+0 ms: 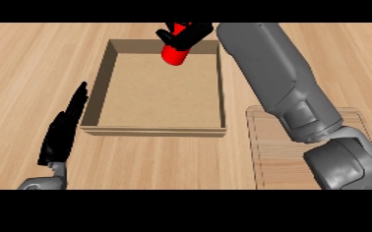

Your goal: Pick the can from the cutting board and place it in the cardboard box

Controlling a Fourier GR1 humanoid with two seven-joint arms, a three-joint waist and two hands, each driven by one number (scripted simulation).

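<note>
Right robot hand holds a red can above the far end of a cardboard box on a wooden surface.

At the left, the left robot hand rests with straight fingers pressed together, holding nothing, just beside the box's left wall. To its right lies the open, shallow box. At the box's far wall, the right robot hand is curled round the can's upper end. The can pokes out below the fingers, over the box floor just inside that wall. Behind this hand, the grey forearm crosses the cutting board, which lies just right of the box.
</note>
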